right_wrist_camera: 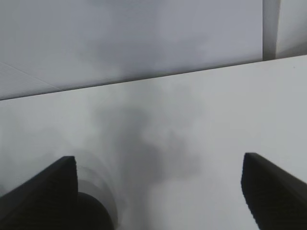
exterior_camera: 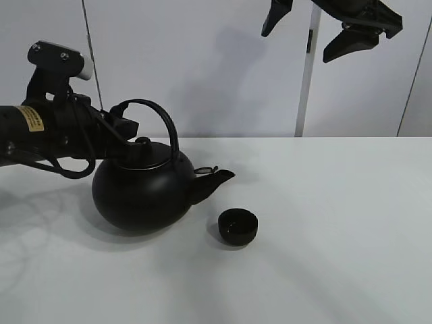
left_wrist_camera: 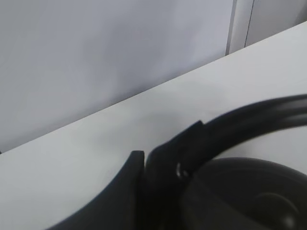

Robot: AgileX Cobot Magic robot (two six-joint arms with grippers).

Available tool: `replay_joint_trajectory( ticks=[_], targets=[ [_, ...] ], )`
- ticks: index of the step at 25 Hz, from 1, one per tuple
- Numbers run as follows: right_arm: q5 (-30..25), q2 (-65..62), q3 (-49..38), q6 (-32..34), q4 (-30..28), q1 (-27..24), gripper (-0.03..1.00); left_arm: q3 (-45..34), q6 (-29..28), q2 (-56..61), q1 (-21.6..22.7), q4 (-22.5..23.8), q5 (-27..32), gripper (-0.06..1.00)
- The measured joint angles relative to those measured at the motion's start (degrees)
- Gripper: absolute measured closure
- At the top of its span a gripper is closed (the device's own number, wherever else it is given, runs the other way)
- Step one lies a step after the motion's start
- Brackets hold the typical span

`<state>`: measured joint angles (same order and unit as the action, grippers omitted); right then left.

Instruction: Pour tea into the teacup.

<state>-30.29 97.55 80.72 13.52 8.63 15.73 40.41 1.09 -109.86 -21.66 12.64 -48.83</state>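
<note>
Holds the kettle (exterior_camera: 138, 196) by its handle (exterior_camera: 165, 125) in the left gripper (exterior_camera: 125, 127), jaws clamped on the bar. Has the teacup (exterior_camera: 237, 225) at 4 o'clock from that gripper, just beside the spout (exterior_camera: 214, 181) tip at its 6 o'clock, so probably needs tipping along the spout's 3 o'clock axis. Leaves the right gripper (exterior_camera: 314, 30) spread wide and empty, high at 1 o'clock, well apart.

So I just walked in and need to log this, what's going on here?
The left tool is shut on the arched handle of the kettle. The kettle is low at the table, its spout toward the teacup just beside it; no pouring shows yet. The right tool hangs open and empty, high above.
</note>
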Motion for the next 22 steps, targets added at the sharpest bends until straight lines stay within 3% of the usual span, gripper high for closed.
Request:
replay_joint_trajectory(
  ticks=[7,22],
  targets=[
    [0.00,0.00,0.00,0.00,0.00,0.00,0.33,0.92,3.54,0.00,0.00,-0.19,2.22,0.85],
    [0.00,0.00,0.00,0.00,0.00,0.00,0.33,3.66,4.70,-0.06,0.00,-0.14,5.05,0.85]
  ],
)
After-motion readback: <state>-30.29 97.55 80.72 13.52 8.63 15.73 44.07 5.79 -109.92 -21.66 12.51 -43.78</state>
